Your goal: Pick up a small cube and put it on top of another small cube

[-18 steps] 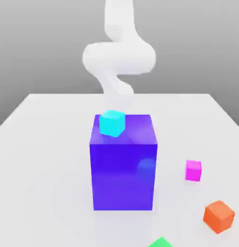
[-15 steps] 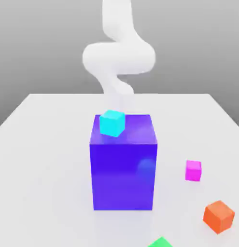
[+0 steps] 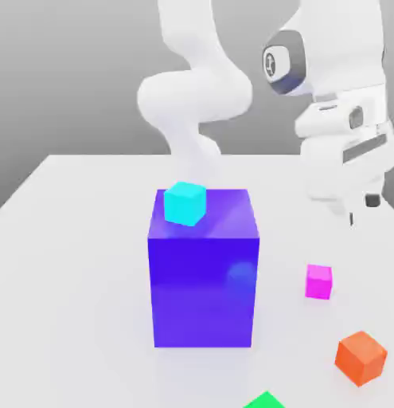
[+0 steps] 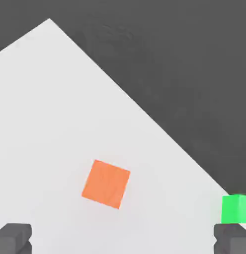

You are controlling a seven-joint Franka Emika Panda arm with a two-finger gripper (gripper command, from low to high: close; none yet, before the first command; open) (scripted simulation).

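The small magenta cube (image 3: 318,281) sits on the white table to the exterior view's right of the big blue-purple block. The small green cube (image 3: 265,401) is at the table's near edge, partly cut off; in the hand view the green cube (image 4: 236,208) lies close to one fingertip. My gripper (image 3: 363,209) hangs in the air above and a little to the right of the magenta cube, touching nothing. In the hand view the gripper (image 4: 123,239) is open, its two dark fingertips far apart with nothing between them.
A big blue-purple block (image 3: 203,271) stands mid-table with a cyan cube (image 3: 185,202) on its top. An orange cube (image 3: 360,357) lies near the front right; the hand view looks straight down on the orange cube (image 4: 106,183). The table's edge (image 4: 144,114) runs diagonally there.
The hand has swung into the exterior view at the upper right, above the magenta cube. No cube has moved.
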